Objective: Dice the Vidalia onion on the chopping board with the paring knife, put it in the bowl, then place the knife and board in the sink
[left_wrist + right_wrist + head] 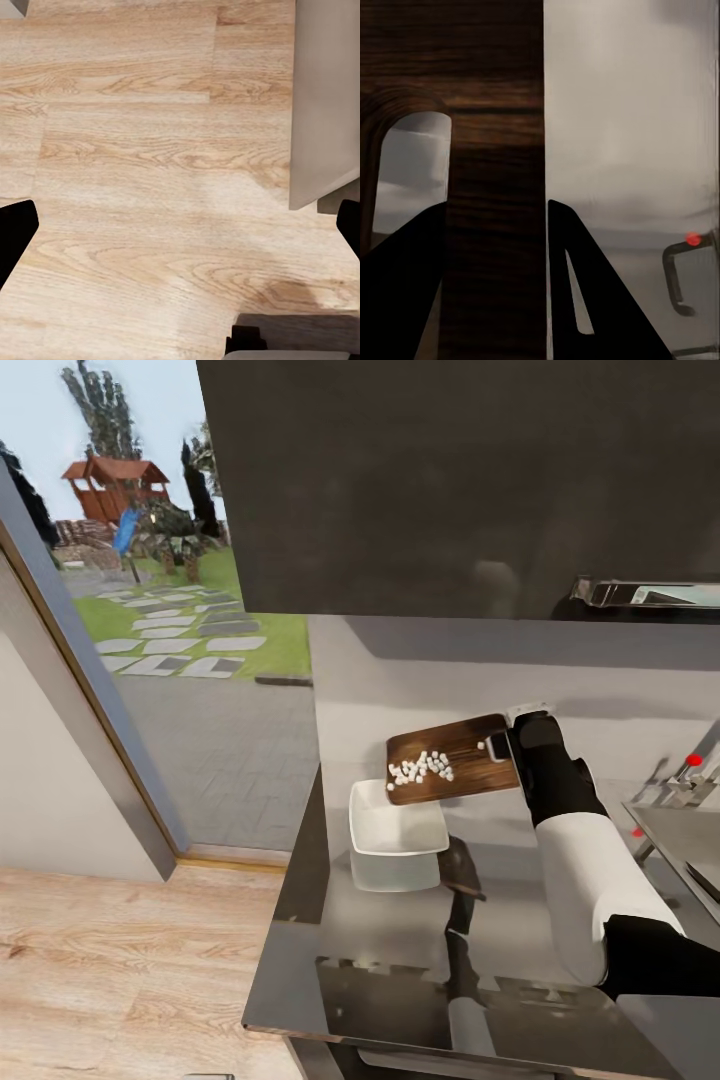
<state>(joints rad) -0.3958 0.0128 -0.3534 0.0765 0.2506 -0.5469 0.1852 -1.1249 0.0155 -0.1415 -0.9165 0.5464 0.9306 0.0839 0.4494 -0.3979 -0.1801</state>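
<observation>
Right pincer [503, 745] clamped, arm outstretched

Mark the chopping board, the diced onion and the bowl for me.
chopping board [470, 742]: head view, bare wood near its upper edge.
diced onion [422, 767]: head view, middle of the white cube cluster on the board.
bowl [392, 825]: head view, inside floor of the white dish.

Above the bowl: your chopping board [452, 759] hangs tilted over the bowl [396, 832], closing off the way in from above.
Lower centre: you have bare countertop [400, 960] in front of the bowl.
Right edge: the sink [690, 850] and its tap [690, 775] stand in your way.
Top of frame: a dark cabinet [450, 480] limits how high you can lift.
</observation>
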